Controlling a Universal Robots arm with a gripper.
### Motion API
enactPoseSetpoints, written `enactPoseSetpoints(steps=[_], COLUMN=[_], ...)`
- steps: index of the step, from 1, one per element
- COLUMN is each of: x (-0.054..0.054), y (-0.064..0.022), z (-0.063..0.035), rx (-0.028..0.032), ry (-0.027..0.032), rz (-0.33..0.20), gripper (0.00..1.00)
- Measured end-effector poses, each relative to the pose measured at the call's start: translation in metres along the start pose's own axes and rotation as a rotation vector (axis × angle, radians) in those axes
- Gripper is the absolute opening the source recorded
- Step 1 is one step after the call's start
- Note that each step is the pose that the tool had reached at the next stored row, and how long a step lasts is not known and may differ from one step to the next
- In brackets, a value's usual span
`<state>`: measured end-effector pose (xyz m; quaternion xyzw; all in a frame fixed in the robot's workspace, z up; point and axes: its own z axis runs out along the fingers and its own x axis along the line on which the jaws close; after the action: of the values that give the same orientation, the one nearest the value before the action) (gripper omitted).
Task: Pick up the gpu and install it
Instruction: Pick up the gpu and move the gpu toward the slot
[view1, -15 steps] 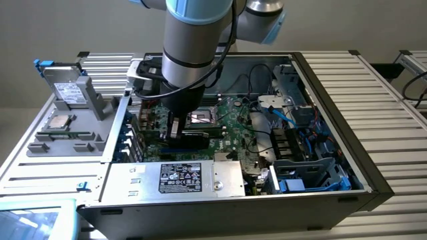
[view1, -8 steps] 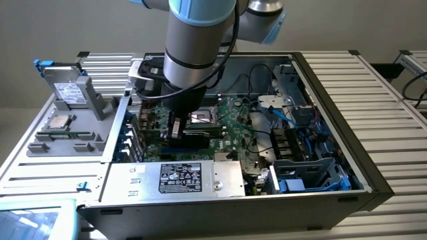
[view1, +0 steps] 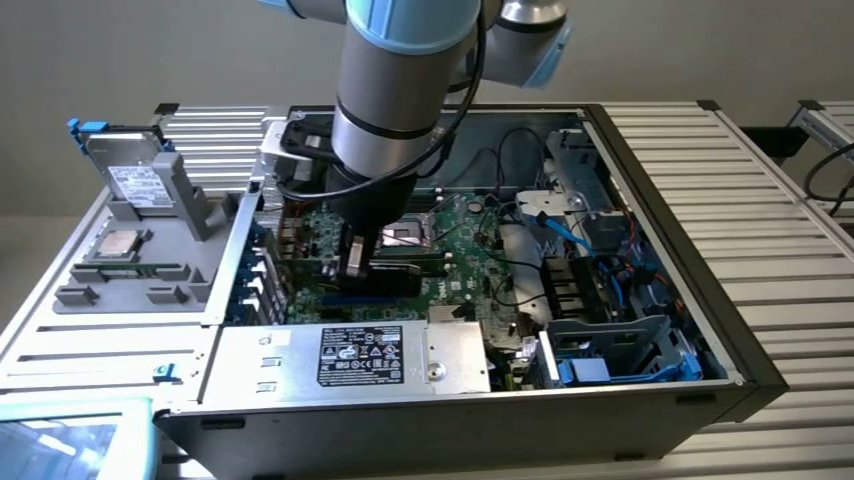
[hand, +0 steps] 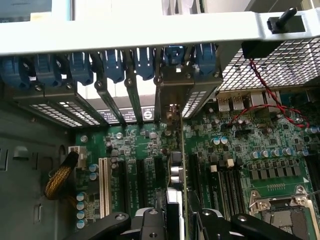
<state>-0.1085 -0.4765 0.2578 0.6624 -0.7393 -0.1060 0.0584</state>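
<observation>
In the wrist view the gpu (hand: 175, 172) shows edge-on as a thin upright card, and my gripper (hand: 177, 215) is shut on it, one black finger (hand: 150, 221) on each side. The card's metal bracket (hand: 172, 87) stands against the rear slot openings of the case. Its lower edge runs just above or in a black expansion slot on the green motherboard (hand: 240, 150); which of the two I cannot tell. In the exterior view my gripper (view1: 355, 258) reaches down into the open computer case, with the gpu (view1: 400, 268) low over the motherboard (view1: 461, 235).
Blue slot clips (hand: 110, 62) line the rear wall, and red and black wires (hand: 260, 85) cross beside the card. The power supply (view1: 354, 355) borders the near side and a drive cage (view1: 614, 340) with blue cables the exterior view's right. A grey tray (view1: 127, 270) sits outside the case.
</observation>
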Motion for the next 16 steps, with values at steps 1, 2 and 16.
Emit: enactPoseSetpoints(steps=[1, 2, 16], x=[0.000, 0.000, 0.001], y=[0.0000, 0.0001, -0.0122], z=[0.0000, 0.0000, -0.0030], rx=[-0.0022, -0.0024, -0.0612], ry=[-0.0002, -0.0002, 0.0012], rz=[0.000, 0.000, 0.004], gripper=[0.28, 0.28, 0.28])
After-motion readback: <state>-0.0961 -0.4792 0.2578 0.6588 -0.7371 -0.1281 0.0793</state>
